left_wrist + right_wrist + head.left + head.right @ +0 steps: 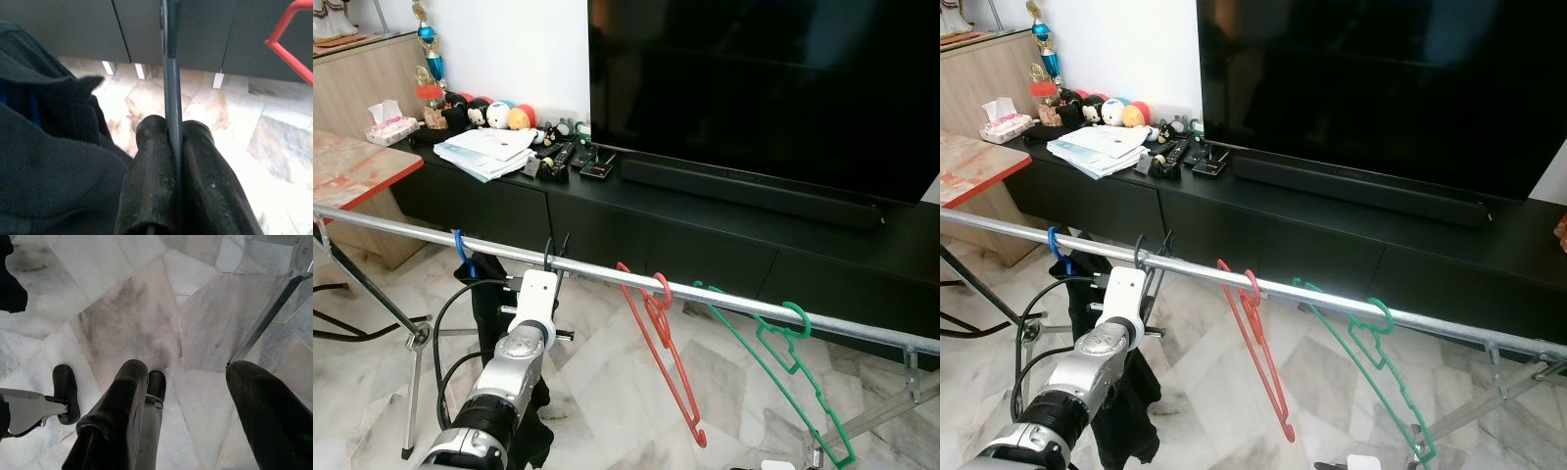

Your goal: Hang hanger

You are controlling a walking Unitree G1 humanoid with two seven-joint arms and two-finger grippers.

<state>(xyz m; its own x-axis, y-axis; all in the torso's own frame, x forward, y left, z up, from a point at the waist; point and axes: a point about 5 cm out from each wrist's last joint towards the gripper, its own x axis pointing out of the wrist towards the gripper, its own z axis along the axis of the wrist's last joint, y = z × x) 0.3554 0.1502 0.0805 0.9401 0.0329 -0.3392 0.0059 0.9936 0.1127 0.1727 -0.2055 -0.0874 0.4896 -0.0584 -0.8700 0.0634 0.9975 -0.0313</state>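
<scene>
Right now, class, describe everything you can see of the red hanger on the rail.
The red hanger is thin, plastic-looking, and bare of clothes. Its hook is over the metal rail, between the left gripper and a green hanger. Its body hangs slanted, the lower end curling into a small hook above the marble floor. Only the rail touches it.

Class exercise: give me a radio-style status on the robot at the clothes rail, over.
Left pincer shut on grey hanger, hook over rail. Right pincer open, idle above floor. Red hanger and green hanger hang alongside, apart.
</scene>
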